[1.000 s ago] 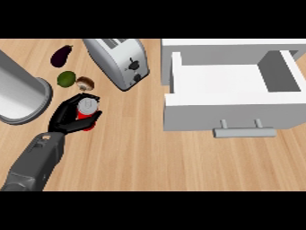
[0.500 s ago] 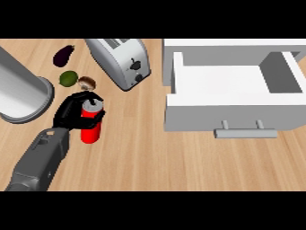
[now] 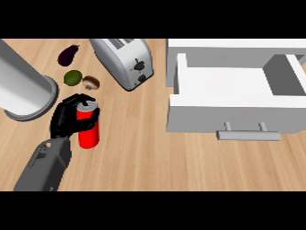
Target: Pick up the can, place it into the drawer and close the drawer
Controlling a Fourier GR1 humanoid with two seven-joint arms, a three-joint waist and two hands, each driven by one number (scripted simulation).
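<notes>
We see our black left hand (image 3: 67,119), at the end of its grey forearm (image 3: 46,166), curled round the red cylindrical can (image 3: 88,130) over the wooden counter (image 3: 148,157), well left of the open white drawer (image 3: 238,96). Our right hand is out of sight.

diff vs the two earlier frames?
The left robot hand has curled round the red can and raised it: more of the can's side shows. The right robot hand has slid out at the right edge. The open drawer, toaster and steel canister have not moved.
</notes>
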